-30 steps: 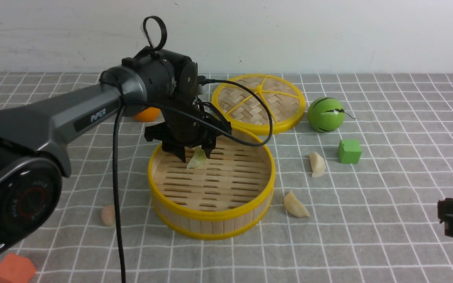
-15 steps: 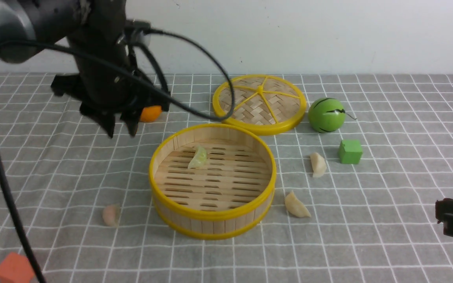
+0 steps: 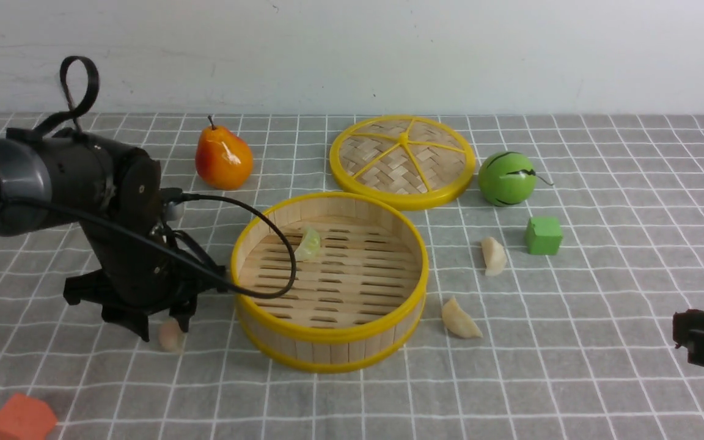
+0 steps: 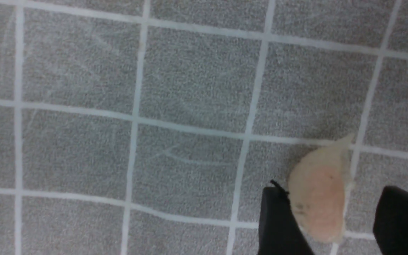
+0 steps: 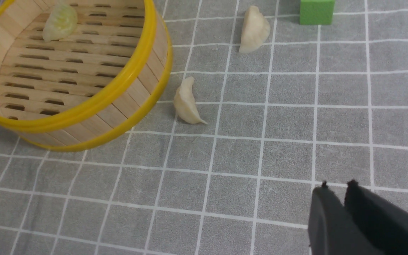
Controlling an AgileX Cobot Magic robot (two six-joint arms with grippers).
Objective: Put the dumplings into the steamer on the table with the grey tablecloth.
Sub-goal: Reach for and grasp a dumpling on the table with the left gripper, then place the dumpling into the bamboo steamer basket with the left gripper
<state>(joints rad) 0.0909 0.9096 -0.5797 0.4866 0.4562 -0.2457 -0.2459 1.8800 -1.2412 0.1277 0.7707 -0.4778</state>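
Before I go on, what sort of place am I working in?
Most likely a robot test bench staged as a kitchen: a grey tablecloth against a bare white wall, a bamboo steamer, and a toy-looking pear and green cube.

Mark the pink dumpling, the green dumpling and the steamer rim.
pink dumpling (image 4: 319,200), left wrist view, middle of its body.
green dumpling (image 3: 309,244), front view, centre of its body.
steamer (image 3: 327,334), front view, near yellow rim.
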